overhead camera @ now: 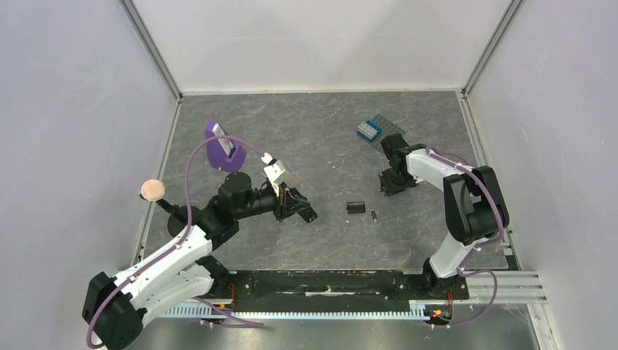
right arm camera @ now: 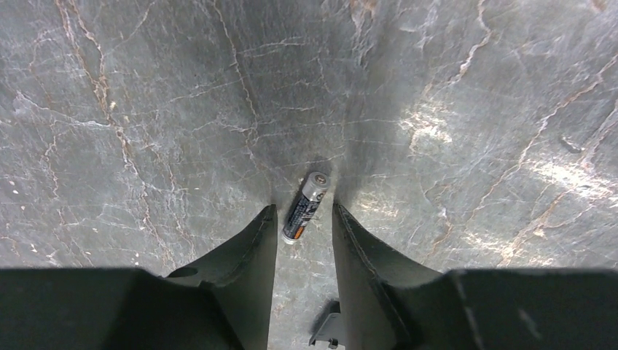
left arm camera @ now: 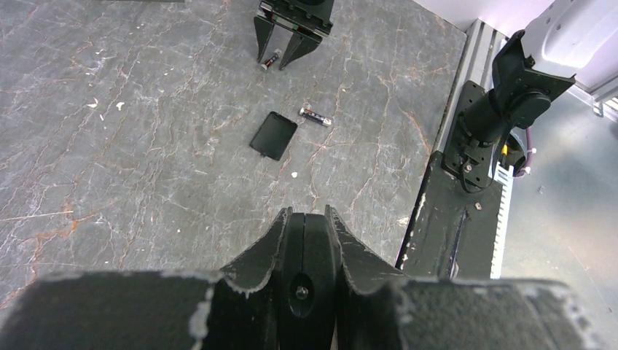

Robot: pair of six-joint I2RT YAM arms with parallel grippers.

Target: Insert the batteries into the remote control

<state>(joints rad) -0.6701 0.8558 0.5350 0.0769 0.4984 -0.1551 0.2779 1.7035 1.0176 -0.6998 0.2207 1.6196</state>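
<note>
Currently you are at the pick-up step: the first cell is not yet lifted, and nothing is loaded.

On the grey table, your left pincer sits at about 7 o'clock from the middle. It is clamped tight on a black bar that looks to be the remote control, held off the surface and seen end-on from the left wrist.

Your right pincer is down at about 3 o'clock with its fingers parted. They straddle one battery, and a sliver of table shows on each side, so I judge that it grips nothing yet. That battery lies flat between the jaws, its silvery end pointing to 1 o'clock in the right wrist view.

A small flat black panel, probably the battery cover, lies between the two pincers at about 5 o'clock. The second battery lies just beside it at 4 o'clock, apart from it.

Next, you need to close squarely across the cell's middle. It is round and lies slightly askew to the fingers, so it may roll or twist out. Then lift it and carry it to the remote.
</note>
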